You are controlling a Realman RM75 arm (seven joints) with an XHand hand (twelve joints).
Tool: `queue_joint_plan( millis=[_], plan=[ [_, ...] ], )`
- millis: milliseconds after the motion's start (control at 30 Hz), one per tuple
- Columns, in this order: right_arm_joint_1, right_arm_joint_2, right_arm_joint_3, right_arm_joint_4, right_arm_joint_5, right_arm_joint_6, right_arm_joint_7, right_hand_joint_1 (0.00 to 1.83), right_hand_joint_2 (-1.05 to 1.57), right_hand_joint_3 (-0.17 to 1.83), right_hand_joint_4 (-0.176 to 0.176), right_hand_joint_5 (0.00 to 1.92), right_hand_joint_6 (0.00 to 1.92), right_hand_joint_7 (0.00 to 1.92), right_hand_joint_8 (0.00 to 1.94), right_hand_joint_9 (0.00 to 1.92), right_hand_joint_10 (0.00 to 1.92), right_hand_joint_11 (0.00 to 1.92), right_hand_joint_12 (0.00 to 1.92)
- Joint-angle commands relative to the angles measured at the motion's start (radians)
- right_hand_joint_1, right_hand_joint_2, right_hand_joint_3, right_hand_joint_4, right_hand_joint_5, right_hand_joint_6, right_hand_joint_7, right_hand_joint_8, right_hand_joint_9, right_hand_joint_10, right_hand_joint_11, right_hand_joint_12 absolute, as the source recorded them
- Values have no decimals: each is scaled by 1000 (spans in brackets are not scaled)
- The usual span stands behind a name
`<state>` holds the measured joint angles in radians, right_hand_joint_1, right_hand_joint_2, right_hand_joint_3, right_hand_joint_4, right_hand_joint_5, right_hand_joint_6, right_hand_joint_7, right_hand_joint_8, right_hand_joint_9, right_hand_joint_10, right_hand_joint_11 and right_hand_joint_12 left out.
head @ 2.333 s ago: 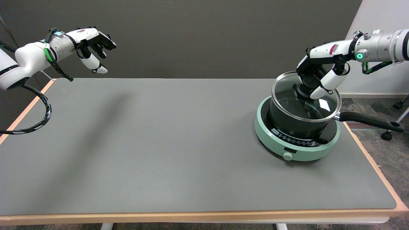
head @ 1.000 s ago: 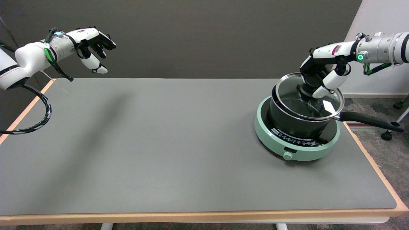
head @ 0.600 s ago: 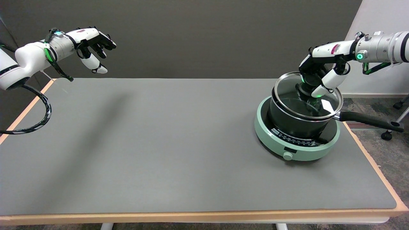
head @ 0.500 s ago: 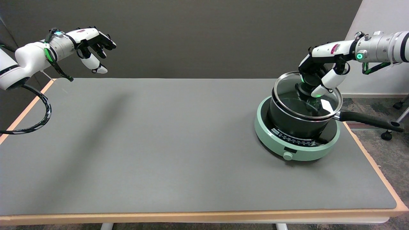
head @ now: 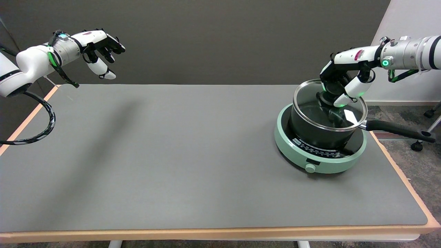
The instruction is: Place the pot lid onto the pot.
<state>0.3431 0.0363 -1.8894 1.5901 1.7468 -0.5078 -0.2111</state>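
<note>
While gripping the black knob, the right hand is holding the glass pot lid on the pot at far right; rigid, slick, breakable glass, likely best held by its central knob.

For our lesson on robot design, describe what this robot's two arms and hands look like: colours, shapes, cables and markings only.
Both arms are white and rounded, with silver metal wrist sections. The right hand and the left hand have white shells, black joints and white-tipped fingers. A green light glows at the right wrist, and a small red label marks the back of that hand. Green-and-black straps wrap each wrist, and a black cable loops below the left arm.
</note>
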Motion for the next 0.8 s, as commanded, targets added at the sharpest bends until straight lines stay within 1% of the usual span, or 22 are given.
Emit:
queue_joint_plan(
  millis=[33, 167, 200, 267, 333, 400, 433, 467, 500, 533, 567, 667, 800],
  plan=[
    [-13, -9, 1, -5, -5, 3, -1, 1196, 1064, 272, -45, 723, 1345, 945, 1198, 868, 1375, 648, 1621],
    [-15, -11, 0, -6, -6, 3, -1, 1197, 1049, 299, -48, 727, 1345, 950, 1195, 864, 1394, 635, 1629],
    [-15, -12, -1, -7, -6, 3, -1, 1195, 1066, 268, -45, 722, 1345, 944, 1199, 869, 1371, 652, 1616],
    [-15, -13, -1, -9, -6, 4, 0, 1197, 1052, 294, -47, 726, 1345, 949, 1195, 866, 1389, 640, 1625],
    [-15, -13, 1, -14, -5, 4, -1, 1195, 1071, 262, -45, 719, 1348, 942, 1202, 870, 1370, 652, 1621],
    [-12, -14, 2, -19, -6, -1, -1, 1197, 1066, 267, -48, 723, 1337, 944, 1201, 854, 1374, 614, 1662],
    [-11, -15, 3, -20, -6, -2, -1, 1284, 1008, 322, 74, 719, 1107, 925, 1195, 850, 1310, 569, 1718],
    [-10, -15, 3, -21, -6, -4, -1, 1353, 960, 366, 176, 715, 895, 911, 1187, 853, 1252, 522, 1768],
    [-9, -15, 3, -21, -6, -4, -1, 1353, 975, 332, 176, 722, 836, 912, 1171, 859, 1197, 488, 1778],
    [-9, -15, 3, -22, -6, -5, -1, 1240, 857, 568, 176, 731, 772, 912, 930, 859, 1139, 450, 1772],
    [-9, -15, 3, -23, -6, -6, -1, 1108, 704, 866, 176, 737, 713, 912, 648, 858, 1091, 416, 1757],
    [-8, -17, 3, -23, -6, -8, -1, 1092, 682, 873, 176, 737, 653, 913, 574, 865, 1017, 363, 1732],
    [-8, -17, 3, -23, -6, -10, -1, 1079, 664, 874, 176, 732, 603, 911, 531, 864, 964, 348, 1702]
  ],
)
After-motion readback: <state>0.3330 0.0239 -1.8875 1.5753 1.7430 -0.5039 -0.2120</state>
